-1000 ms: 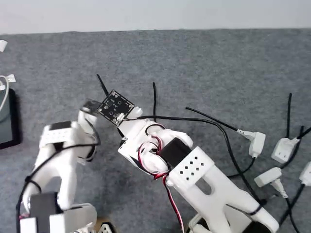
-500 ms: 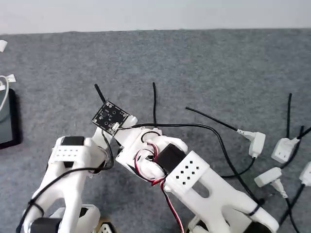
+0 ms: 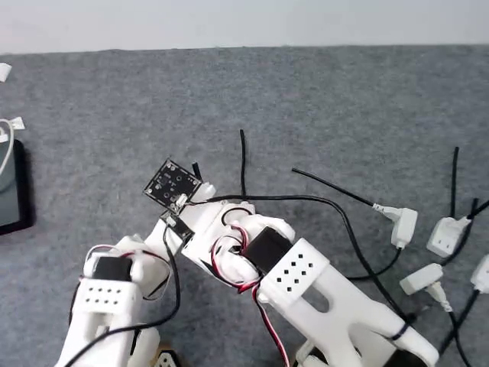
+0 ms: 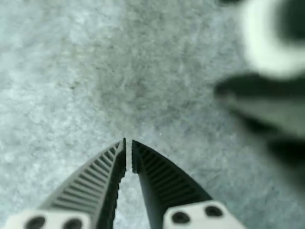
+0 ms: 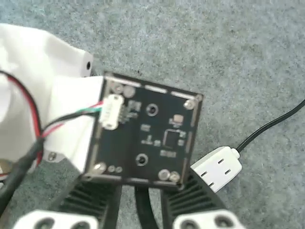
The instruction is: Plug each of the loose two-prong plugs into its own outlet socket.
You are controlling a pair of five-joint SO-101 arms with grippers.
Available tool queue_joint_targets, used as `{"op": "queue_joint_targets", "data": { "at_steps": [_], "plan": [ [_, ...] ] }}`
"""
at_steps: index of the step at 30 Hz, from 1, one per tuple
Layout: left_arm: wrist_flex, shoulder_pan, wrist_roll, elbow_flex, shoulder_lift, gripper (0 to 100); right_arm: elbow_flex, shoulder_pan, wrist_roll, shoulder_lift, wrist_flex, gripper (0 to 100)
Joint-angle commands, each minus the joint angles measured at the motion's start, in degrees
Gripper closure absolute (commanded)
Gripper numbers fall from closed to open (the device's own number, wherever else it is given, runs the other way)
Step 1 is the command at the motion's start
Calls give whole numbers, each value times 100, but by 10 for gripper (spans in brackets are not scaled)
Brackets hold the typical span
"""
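Left tool (image 4: 127, 143): clenched, tips together with nothing between them, above the grey desk (image 4: 71, 71). Right tool (image 5: 141, 195): a black cord between its fingers, but how far they are apart cannot be told, as a circuit board (image 5: 143, 136) partly hides it. One white outlet socket (image 5: 217, 167) lies just beside this tool. White plugs (image 3: 403, 224) on black cords sit in outlet sockets at the right desk edge.
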Motion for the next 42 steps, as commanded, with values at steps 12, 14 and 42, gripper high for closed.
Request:
{"op": "queue_joint_targets", "data": {
  "at_steps": [12, 14, 42],
  "plan": [
    [-1345, -949, 1960, 163, -598, 985, -88, 2062, -2004, 1059, -1420, 991],
    [-1336, -967, 1952, 163, -598, 985, -79, 2185, -2066, 1332, -1771, 991],
    [-1319, -967, 1556, 251, -642, 985, 378, 2404, -1705, 2079, -2448, 991]
  ]
}}
